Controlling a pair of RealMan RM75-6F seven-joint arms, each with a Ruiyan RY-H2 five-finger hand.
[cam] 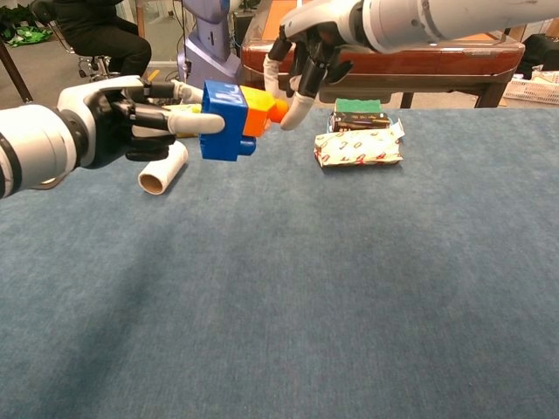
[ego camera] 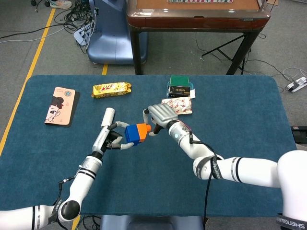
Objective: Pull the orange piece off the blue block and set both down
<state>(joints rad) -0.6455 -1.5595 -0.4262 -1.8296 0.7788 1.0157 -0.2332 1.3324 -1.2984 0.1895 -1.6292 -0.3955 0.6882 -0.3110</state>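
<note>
Orange plastic piece [cam: 259,108] plugged onto the right end of a blue plastic building block [cam: 224,120], both held in the air above the dark blue cloth-covered table [cam: 349,297], over its middle left in the head view. Orange piece [ego camera: 142,129] and blue block [ego camera: 131,134] joined, stud end pointing toward the right hand. Blue block pinched by the left hand [cam: 113,120], black palm and white fingers, one finger laid along the block's front face and another behind its top edge. Left hand [ego camera: 114,139] reaching in from the lower left on a white arm.

Right hand [cam: 301,52] arched over the orange piece from above, fingers spread and hanging down, one white fingertip [cam: 295,111] touching the orange stud, another just behind the piece; no closed grip visible. Right hand [ego camera: 160,116] seen from the back in the head view, grey knuckle plate up, fingertips at the orange end.

Around them on the table: a white cardboard tube [cam: 163,169] lying just beyond the left hand; a yellow wrapped snack bar [ego camera: 111,89] further back; a pink phone case with a cartoon face [ego camera: 61,106] near the left edge; a red-and-white patterned packet [cam: 359,147] lying flat behind the right hand; a green-topped dark box [cam: 359,114] just behind that packet.
</note>
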